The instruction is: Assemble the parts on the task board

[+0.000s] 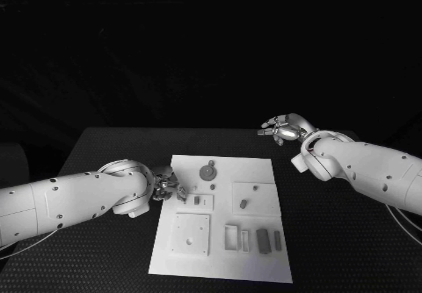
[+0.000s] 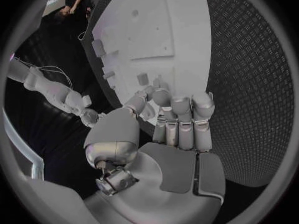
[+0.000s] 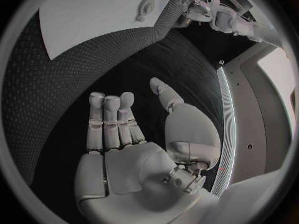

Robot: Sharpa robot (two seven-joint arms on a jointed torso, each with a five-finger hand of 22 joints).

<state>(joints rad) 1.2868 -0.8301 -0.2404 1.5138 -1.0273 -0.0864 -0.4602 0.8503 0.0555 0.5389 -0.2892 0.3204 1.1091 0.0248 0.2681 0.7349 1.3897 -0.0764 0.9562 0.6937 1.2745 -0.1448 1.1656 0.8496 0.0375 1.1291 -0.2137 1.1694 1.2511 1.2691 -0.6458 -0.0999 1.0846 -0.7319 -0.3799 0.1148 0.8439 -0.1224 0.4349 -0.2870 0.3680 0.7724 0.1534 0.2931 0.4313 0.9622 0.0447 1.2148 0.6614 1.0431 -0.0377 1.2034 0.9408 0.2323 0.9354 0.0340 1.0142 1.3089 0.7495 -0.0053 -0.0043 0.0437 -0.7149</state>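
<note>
It looked like a robotics lab: a black textured counter (image 1: 105, 244) stood in a darkened room, carrying a white task board (image 1: 224, 268), with white robot arms at three and nine o'clock.

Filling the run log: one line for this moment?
left hand: at task board left edge | right hand: open, off board

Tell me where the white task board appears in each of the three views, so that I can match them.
Head view: the task board lies in the middle, between the two arms.
Left wrist view: the task board lies just beyond the fingertips of the left robot hand.
Right wrist view: the task board lies well beyond the right robot hand.
Shared landmark: the black table around the board.
</note>
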